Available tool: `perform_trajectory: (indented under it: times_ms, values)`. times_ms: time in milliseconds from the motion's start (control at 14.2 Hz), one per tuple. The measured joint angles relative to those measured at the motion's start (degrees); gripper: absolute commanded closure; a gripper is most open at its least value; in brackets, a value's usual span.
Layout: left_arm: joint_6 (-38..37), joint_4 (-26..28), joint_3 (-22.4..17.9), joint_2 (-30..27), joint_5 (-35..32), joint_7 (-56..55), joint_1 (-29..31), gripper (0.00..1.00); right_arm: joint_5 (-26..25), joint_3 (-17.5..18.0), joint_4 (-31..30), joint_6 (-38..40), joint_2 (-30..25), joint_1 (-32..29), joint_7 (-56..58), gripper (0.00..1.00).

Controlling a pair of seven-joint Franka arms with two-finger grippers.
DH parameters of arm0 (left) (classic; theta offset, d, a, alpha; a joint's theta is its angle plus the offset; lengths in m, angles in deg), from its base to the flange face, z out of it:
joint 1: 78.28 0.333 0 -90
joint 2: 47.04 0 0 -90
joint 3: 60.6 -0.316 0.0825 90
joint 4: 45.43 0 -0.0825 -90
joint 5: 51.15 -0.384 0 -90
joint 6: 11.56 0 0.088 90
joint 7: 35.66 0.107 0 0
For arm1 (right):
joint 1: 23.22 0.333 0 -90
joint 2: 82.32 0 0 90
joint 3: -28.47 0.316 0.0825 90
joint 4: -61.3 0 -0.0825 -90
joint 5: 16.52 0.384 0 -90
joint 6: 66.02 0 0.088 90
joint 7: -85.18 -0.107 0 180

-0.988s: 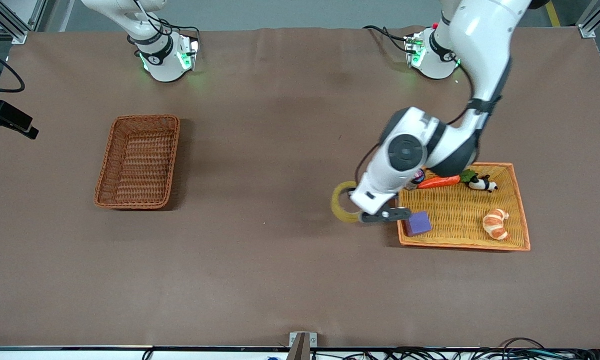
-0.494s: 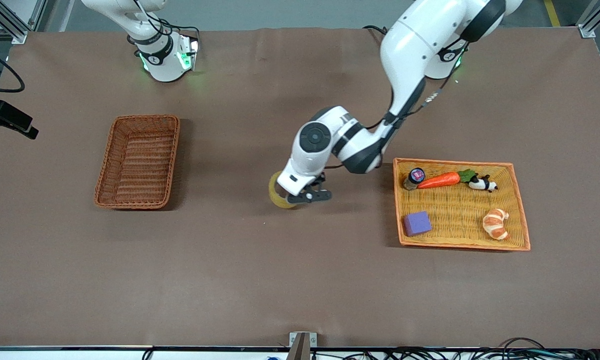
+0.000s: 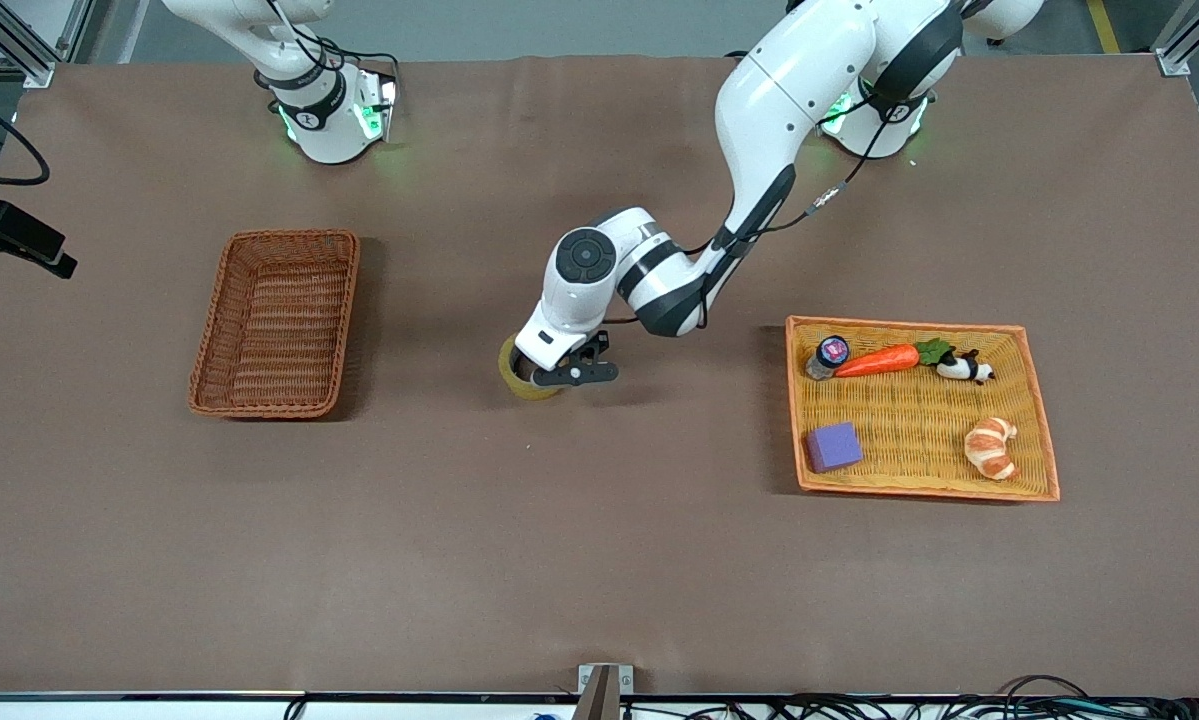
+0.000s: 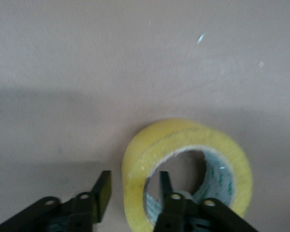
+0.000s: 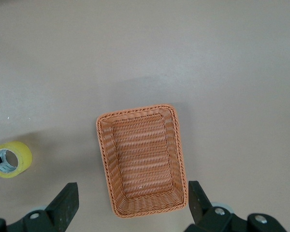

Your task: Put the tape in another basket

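- While I carry the tape [image 3: 521, 372] over the bare table between the two containers, the job in hand is a steady transfer toward the basket [image 3: 277, 322], which sits toward the right arm's end of the table and looks empty.
- My left gripper [image 3: 549, 374] is opening around the roll's wall: in the left wrist view one finger [image 4: 170, 200] passes through the grey core and the other finger [image 4: 99, 193] sits outside the yellow band of the tape [image 4: 183, 171].
- To do this well, I judge I should loosen that pinch gently and keep the roll level, since a ring held by one wall could swing or slip if I jerk.
- I should lower the roll to the table, and only then let go.
- My left arm reaches out from its base, elbow raised, forearm angled down toward the table's middle, with the wrist pointing roughly downward.
- My right gripper [image 5: 130, 205] waits high above the basket [image 5: 142, 159], fingers spread wide and holding nothing; from there the tape [image 5: 10, 159] shows off to one side.
- The yellow tray [image 3: 1029, 340], well apart toward the left arm's end, holds a carrot [image 3: 877, 361], a croissant [image 3: 992, 447] and a purple block [image 3: 834, 446].
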Motion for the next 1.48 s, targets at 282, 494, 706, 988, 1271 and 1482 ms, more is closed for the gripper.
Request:
perform_trajectory:
  times_ms: [282, 494, 706, 988, 1271, 1482]
  values:
    - [-12.1, -2.5, -6.1, -8.1, -2.9, 1.8, 2.1, 0.0, 2.8, 0.4, -0.3, 0.2, 0.3, 0.8, 0.4, 0.0]
    - [-22.3, -2.5, -7.2, -18.0, -5.3, 10.9, 9.7, 0.0, 4.3, 3.8, -1.4, -0.4, 2.1, 4.5, 0.3, 0.0]
    - [-31.1, -2.0, -7.1, -25.5, -5.4, 25.5, 18.3, 0.0, 4.3, 10.9, -3.2, -5.6, 6.3, 6.0, -1.8, 0.0]
    - [-36.2, 1.1, -6.9, -33.9, -4.5, 37.4, 26.2, 0.0, 4.3, 19.0, -8.1, -18.3, 12.8, 6.7, -9.8, 0.0]
    - [-36.7, 9.0, -6.8, -43.3, -0.5, 44.3, 32.7, 0.0, 3.9, 21.4, -13.3, -31.7, 20.2, 11.5, -13.9, 0.0]
    - [-36.9, 13.9, -6.8, -48.5, 1.2, 47.7, 35.9, 0.0, -2.6, 21.4, -13.9, -36.1, 26.9, 15.1, -18.2, 0.0]
